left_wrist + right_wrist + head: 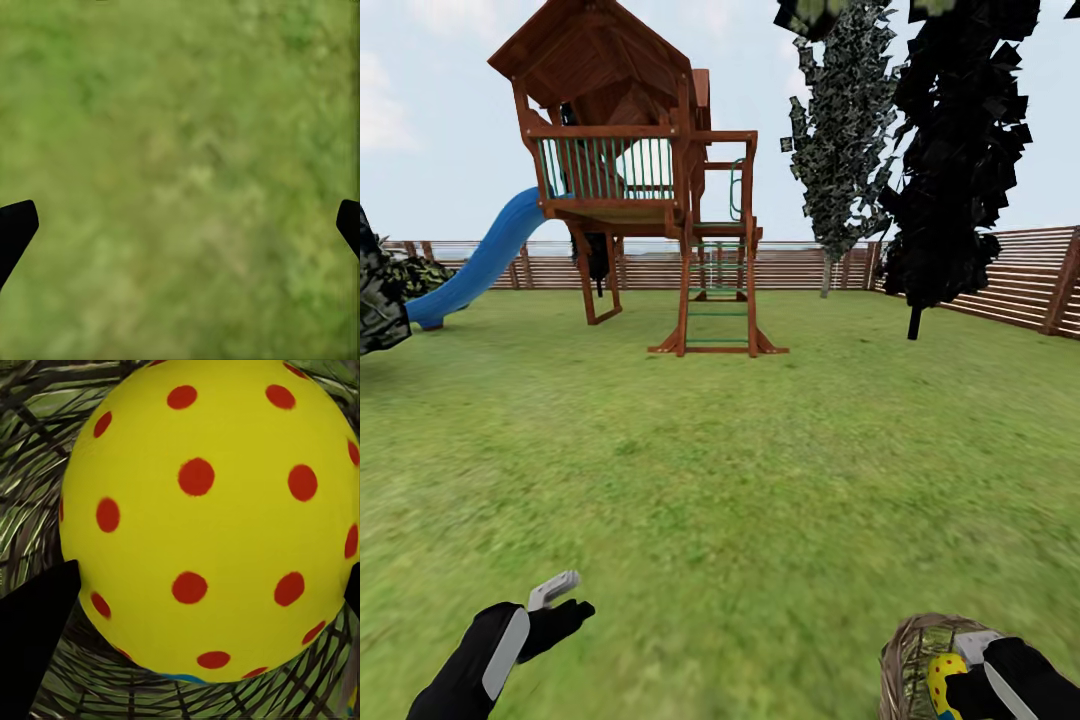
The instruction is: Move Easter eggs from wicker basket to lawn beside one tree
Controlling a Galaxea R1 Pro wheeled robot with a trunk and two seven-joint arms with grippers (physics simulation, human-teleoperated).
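At the lower right of the head view stands the wicker basket [908,655] on the lawn [740,480]. My right gripper [972,682] reaches into it, shut on a yellow Easter egg [943,680]. In the right wrist view that egg [202,510], dotted red, sits between the two black fingers [37,622], and the basket's weave [30,457] shows all around it. My left gripper [565,600] hangs open over bare grass at the lower left, nothing between its fingertips [15,225]. A tree with grey-green leaves and a pale trunk [826,272] stands by the far fence.
A wooden playhouse [620,150] with a blue slide [480,260] and a ladder stands mid-lawn ahead. A black-leaved thin tree [950,170] is at the right, a dark bush [378,290] at the left. Brown slatted fence [1010,275] closes the yard.
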